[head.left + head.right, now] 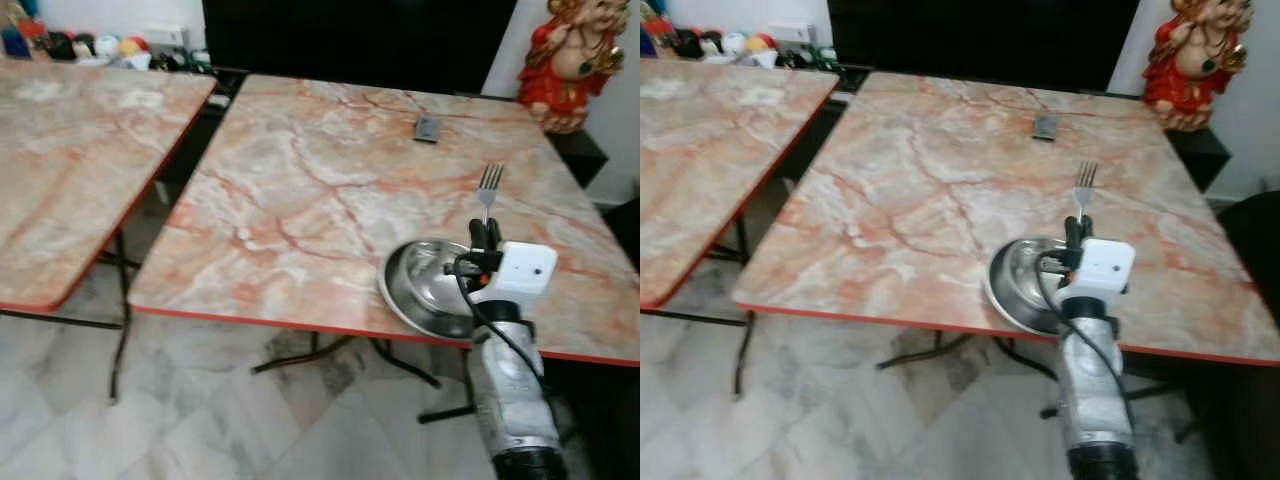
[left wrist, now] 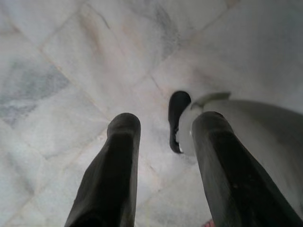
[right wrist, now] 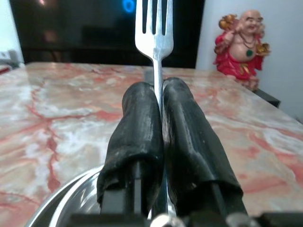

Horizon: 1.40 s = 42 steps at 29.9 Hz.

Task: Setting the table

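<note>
Two marble-patterned tables stand side by side, and the nearer one point(image 1: 300, 200) is where the work is. Over its front edge, at about five o'clock on the tabletop, the right gripper point(image 3: 158, 101) is clenched on a fork point(image 1: 488, 187) — its handle pinched between the two black fingers point(image 3: 137, 127), tines pointing up and away toward twelve o'clock. Just beneath the gripper sits a steel bowl point(image 1: 425, 285), its near rim reaching slightly past the red-trimmed table edge. Toward one o'clock on the tabletop lies a small dark object point(image 1: 427, 128), too blurred to identify. Beyond the far right corner stands a red figurine point(image 1: 565, 65).

The left gripper point(image 2: 163, 137) hangs over pale floor tiles point(image 2: 61, 80) — fingers spread apart, grasping nothing.
</note>
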### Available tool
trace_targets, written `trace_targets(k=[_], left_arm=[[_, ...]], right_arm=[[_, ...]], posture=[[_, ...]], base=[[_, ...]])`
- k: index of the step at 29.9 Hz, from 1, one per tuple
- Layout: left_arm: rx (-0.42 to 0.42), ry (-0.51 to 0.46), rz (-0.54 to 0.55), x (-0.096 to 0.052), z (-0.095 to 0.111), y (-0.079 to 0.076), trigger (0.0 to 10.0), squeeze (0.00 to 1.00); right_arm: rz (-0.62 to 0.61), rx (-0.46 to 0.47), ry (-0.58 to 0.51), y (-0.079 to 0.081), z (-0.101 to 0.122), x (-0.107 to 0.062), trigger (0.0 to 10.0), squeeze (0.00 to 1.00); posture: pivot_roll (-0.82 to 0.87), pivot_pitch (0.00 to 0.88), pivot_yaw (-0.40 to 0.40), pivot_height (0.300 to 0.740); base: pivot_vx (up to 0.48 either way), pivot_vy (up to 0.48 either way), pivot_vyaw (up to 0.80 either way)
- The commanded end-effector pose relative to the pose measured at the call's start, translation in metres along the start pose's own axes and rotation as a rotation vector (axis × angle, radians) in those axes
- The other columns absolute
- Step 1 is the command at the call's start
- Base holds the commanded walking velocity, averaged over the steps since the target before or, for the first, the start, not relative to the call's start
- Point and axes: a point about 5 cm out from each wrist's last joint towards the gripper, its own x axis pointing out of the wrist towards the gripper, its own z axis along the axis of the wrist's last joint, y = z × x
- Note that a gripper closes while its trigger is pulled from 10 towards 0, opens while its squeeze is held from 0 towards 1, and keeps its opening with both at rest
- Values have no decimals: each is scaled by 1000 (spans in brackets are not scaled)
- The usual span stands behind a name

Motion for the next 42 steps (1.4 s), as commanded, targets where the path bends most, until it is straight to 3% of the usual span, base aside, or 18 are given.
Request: trace_targets(k=[1, 23, 33, 42], left_arm=[[2, 25, -2, -2, -8, -1, 10000, 0], [22, 21, 2, -1, -3, 6, 10000, 0], [41, 7, 9, 1, 7, 12, 10000, 0], [34, 6, 11, 1, 6, 12, 10000, 0]], right_arm=[[-24, -11, -8, -8, 2, 0, 10000, 0], [-111, 7, -6, -18, -1, 4, 10000, 0], [-170, -84, -19, -45, 5, 8, 10000, 0], [-165, -86, -26, -46, 5, 8, 10000, 0]], posture=[[58, 150, -45, 740], [66, 125, 8, 740], [61, 116, 28, 740], [74, 123, 20, 740]], base=[[0, 0, 0], [0, 0, 0], [0, 0, 0], [0, 0, 0]])
